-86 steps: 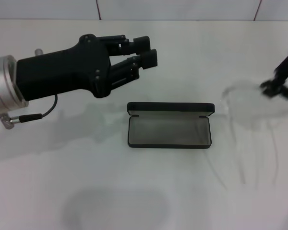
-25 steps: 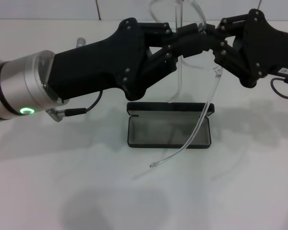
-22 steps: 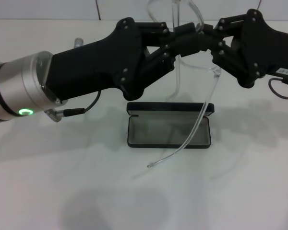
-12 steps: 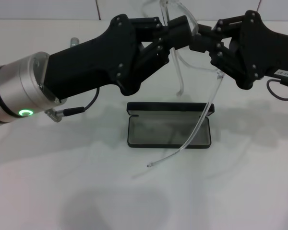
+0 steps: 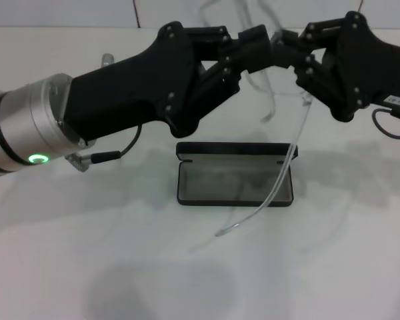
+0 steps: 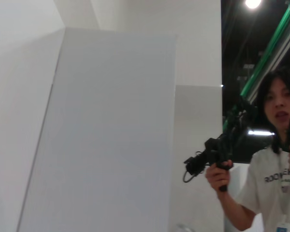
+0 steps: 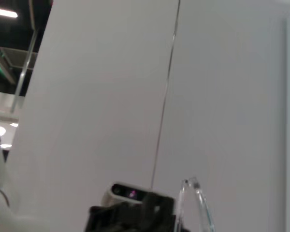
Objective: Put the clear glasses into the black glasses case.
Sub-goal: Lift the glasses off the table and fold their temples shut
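Note:
The clear glasses (image 5: 295,143) hang in the air above the black glasses case (image 5: 235,181), which lies open on the table with its lid standing at the back. My left gripper (image 5: 257,48) reaches in from the left and looks shut on the frame near its top. Coming from the right, my right gripper (image 5: 288,48) is shut on the frame beside it, fingertips nearly meeting the left one's. One long clear arm trails down across the case's right end to the table in front. The right wrist view shows a tip of the glasses (image 7: 195,195).
A white table (image 5: 187,267) carries the case, with a tiled wall behind. A cable (image 5: 113,155) hangs under my left wrist. In the left wrist view a person (image 6: 273,159) stands holding a black device.
Over the last half second the shorter clear arm swung to the right and the trailing arm's tip shifted right and lower. Earlier the right gripper lifted the glasses from the table's right side.

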Available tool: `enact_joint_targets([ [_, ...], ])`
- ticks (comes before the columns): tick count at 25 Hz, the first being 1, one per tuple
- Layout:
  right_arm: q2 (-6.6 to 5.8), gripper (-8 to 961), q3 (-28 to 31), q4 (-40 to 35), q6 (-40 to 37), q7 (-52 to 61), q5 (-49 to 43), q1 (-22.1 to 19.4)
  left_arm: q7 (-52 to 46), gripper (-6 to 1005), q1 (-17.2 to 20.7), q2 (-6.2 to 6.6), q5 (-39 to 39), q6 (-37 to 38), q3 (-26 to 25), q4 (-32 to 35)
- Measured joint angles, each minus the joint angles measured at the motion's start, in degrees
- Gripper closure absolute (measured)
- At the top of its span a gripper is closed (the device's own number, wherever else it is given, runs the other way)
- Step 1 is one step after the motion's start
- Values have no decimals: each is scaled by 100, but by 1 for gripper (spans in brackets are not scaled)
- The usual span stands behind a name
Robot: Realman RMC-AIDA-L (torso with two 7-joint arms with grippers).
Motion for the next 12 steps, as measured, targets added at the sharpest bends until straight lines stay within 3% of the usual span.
enact_joint_targets([
  [12,0,886,-18,38,-142,-56,126,-44,-15,904,-64,-4,-161,266,107,-57],
])
